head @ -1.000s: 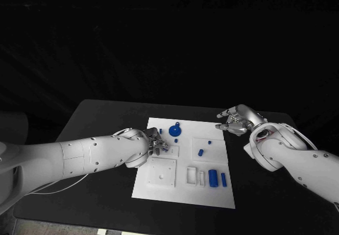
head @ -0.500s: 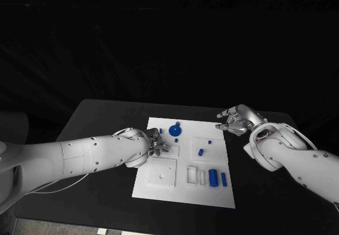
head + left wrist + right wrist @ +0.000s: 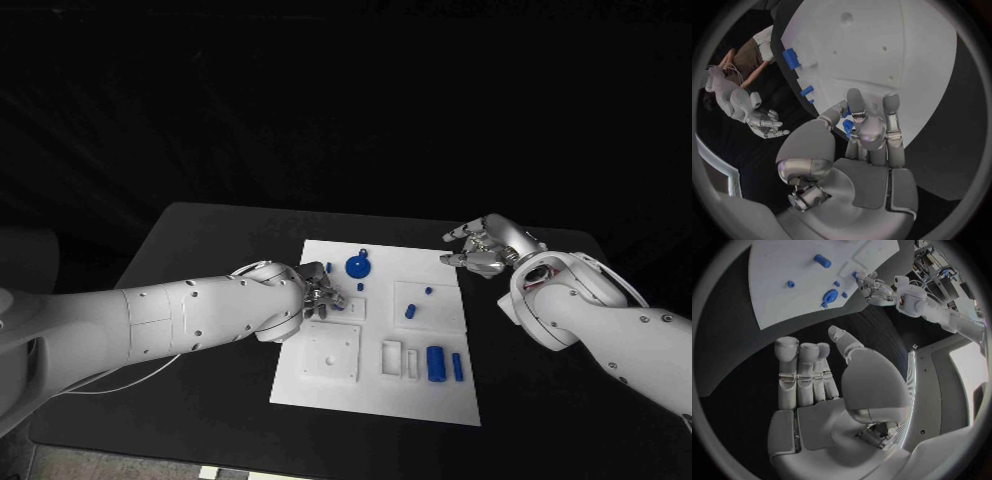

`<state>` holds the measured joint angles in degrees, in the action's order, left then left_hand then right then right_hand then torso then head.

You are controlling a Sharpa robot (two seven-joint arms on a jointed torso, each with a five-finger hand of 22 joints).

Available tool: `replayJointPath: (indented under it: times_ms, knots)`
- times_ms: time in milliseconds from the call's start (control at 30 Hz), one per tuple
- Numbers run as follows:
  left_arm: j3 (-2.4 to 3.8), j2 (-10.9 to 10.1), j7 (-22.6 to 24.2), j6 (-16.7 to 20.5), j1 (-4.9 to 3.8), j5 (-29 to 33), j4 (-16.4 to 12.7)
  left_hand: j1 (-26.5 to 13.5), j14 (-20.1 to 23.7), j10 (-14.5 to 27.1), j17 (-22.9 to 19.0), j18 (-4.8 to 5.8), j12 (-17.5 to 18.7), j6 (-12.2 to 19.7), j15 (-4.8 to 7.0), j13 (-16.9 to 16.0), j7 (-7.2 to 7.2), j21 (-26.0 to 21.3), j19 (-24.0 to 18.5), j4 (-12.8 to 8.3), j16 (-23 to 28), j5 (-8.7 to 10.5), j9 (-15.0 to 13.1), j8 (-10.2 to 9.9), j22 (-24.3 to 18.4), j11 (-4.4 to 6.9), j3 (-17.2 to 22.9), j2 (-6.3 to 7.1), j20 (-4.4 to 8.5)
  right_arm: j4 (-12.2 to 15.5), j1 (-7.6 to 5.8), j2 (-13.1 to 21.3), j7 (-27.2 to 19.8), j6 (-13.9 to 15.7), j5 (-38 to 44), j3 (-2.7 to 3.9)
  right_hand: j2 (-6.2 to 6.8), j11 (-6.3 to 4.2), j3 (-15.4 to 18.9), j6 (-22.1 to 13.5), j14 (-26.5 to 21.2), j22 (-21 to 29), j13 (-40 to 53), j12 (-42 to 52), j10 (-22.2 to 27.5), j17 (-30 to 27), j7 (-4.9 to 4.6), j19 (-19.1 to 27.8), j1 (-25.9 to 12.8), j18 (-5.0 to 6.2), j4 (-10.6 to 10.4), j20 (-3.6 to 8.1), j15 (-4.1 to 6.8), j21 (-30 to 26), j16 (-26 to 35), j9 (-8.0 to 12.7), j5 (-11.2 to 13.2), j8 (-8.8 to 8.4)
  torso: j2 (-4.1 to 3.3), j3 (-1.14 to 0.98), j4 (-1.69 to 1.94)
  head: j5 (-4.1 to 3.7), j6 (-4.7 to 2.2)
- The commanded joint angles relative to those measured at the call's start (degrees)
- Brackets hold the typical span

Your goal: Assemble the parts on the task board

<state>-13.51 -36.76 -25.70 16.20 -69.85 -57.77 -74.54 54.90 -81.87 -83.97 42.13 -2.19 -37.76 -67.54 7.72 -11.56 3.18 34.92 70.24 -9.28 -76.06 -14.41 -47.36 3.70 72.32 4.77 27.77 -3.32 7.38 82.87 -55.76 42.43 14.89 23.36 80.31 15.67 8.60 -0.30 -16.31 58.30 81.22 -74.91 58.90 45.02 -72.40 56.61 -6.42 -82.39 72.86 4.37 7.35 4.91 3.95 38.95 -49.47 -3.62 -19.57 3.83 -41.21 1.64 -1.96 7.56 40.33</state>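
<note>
Both hands [image 3: 320, 291] seemingly unmoved since earlier

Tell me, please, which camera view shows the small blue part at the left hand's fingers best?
The left wrist view: the blue part sits between the left hand's fingers, over the white board. In the head view, the left hand covers that part. The right wrist view shows that hand small, the part unclear.

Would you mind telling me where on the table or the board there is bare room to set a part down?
The black table is bare behind the left hand, and along its near edge in front of the task board. The board's near strip is free too. It is crowded mid-board: the left hand holds a small blue part, with the round blue part and blue pegs nearby. The right hand hovers beyond the far right corner.
</note>
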Motion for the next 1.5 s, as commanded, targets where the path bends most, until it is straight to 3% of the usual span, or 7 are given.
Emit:
replayJointPath:
  times_ms: [33,1100,1133,1233,1500]
  knots:
    - [-0.31,0.0,-1.2,-2.2,0.42,-0.1,0.1,0.5,-0.1,-2.9,0.0,-0.46,-0.2,-13.2,0.25,-0.1,-6.58,-0.1,0.4,-0.1,-0.1,-0.09,-14.3,0.2,0.0,0.32,0.4,-0.56,0.15,0.0,0.07,-0.1,-0.2,-0.6,0.0,0.03,0.15,-0.09,-0.3,0.2,-0.3,-4.6,0.0,0.1,0.4,0.0,-0.01,-0.2,-0.5,0.35,0.0,0.19,0.15,0.3,-0.1,0.1,-0.3,-0.30,-0.03,-0.01,-0.01,-0.01,0.09]
    - [-0.30,0.6,-2.1,-5.1,0.41,0.1,1.2,0.3,-0.1,-2.9,0.0,-0.48,-0.2,-13.2,0.17,0.0,-6.60,-1.4,0.8,-0.2,-0.2,0.25,-14.3,0.2,1.2,0.30,0.2,-0.51,-0.01,-0.2,0.21,-0.1,-0.2,-0.7,0.0,0.03,0.22,-0.09,-0.4,0.3,-0.3,-4.6,0.1,0.2,0.4,0.1,-0.01,-0.2,-0.5,0.36,0.1,0.19,0.15,0.3,-0.1,0.1,-0.3,-0.30,-0.01,-0.04,-0.04,-0.01,0.24]
    - [-0.30,0.7,-2.1,-5.2,0.41,0.1,1.2,0.3,-0.1,-2.9,0.0,-0.49,-0.3,-13.3,0.16,-0.1,-6.62,-1.4,0.9,-0.2,-0.2,0.43,-14.4,0.2,1.3,0.30,0.1,-0.46,-0.04,-0.2,0.22,-0.1,-0.2,-0.7,0.0,0.03,0.22,-0.09,-0.4,0.3,-0.3,-4.6,0.1,0.2,0.4,0.1,-0.01,-0.2,-0.5,0.36,0.1,0.19,0.15,0.3,-0.1,0.1,-0.3,-0.30,-0.01,-0.05,-0.04,-0.01,0.24]
    - [-0.30,0.8,-2.1,-5.4,0.41,0.2,1.4,0.2,-0.1,-2.9,0.1,-0.52,-0.5,-13.7,0.09,-0.1,-6.67,-1.8,0.8,0.8,-0.3,6.20,-14.6,0.3,1.4,0.16,-1.1,-0.88,-0.21,-0.2,0.24,-0.2,-0.2,-0.7,0.0,0.03,0.22,-0.09,-0.4,0.3,-0.3,-4.6,0.1,0.2,0.4,0.1,-0.01,-0.2,-0.5,0.36,0.1,0.19,0.15,0.3,-0.1,0.1,-0.3,-0.30,-0.04,-0.08,-0.03,0.01,0.22]
    - [-0.29,1.3,-2.0,-5.4,0.41,0.2,1.9,1.5,-0.1,-2.9,0.2,-0.77,-0.6,-13.9,0.01,0.1,-6.66,-2.7,1.2,1.8,-0.3,7.35,-14.7,0.2,2.1,0.10,-2.7,-1.19,-0.52,-0.2,0.38,-0.2,-0.2,-0.8,0.0,0.03,0.19,-0.09,-0.4,0.3,-0.3,-4.6,0.1,0.2,0.4,0.0,-0.01,-0.2,-0.6,0.36,0.1,0.20,0.15,0.3,-0.1,0.1,-0.4,-0.29,-0.02,-0.09,-0.04,-0.01,0.21]
